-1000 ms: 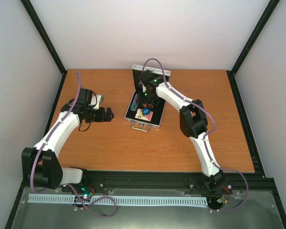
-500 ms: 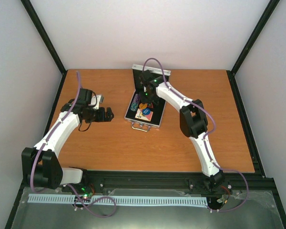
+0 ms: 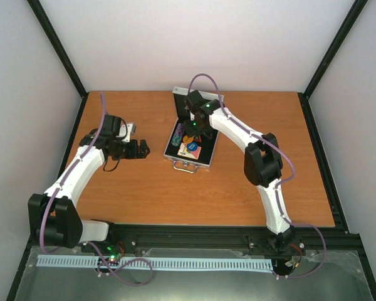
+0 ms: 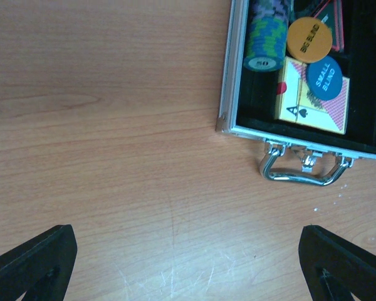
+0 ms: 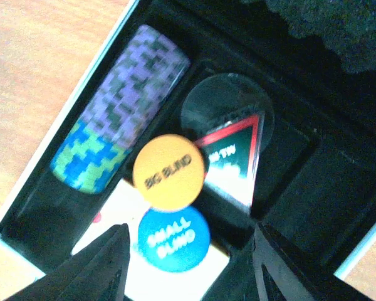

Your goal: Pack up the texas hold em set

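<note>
The silver case (image 3: 170,153) lies open mid-table, its lid (image 3: 199,96) up at the back and its handle (image 4: 302,173) toward me. Inside lie a row of purple, blue and green chips (image 5: 124,133), an orange "BIG BLIND" button (image 5: 169,172), a blue "SMALL BLIND" button (image 5: 173,239), a triangular button (image 5: 234,159) and the card deck (image 4: 313,110). My right gripper (image 5: 189,266) is open and empty, hovering just above the buttons inside the case. My left gripper (image 4: 188,263) is open and empty over bare wood, left of the case.
The wooden table (image 3: 144,188) ends in black frame rails left, right and front. White walls stand behind. The right arm (image 3: 238,132) reaches over the case's right side.
The right arm's elbow has swung right and the wrist has shifted slightly over the case. The left arm has hardly moved.
</note>
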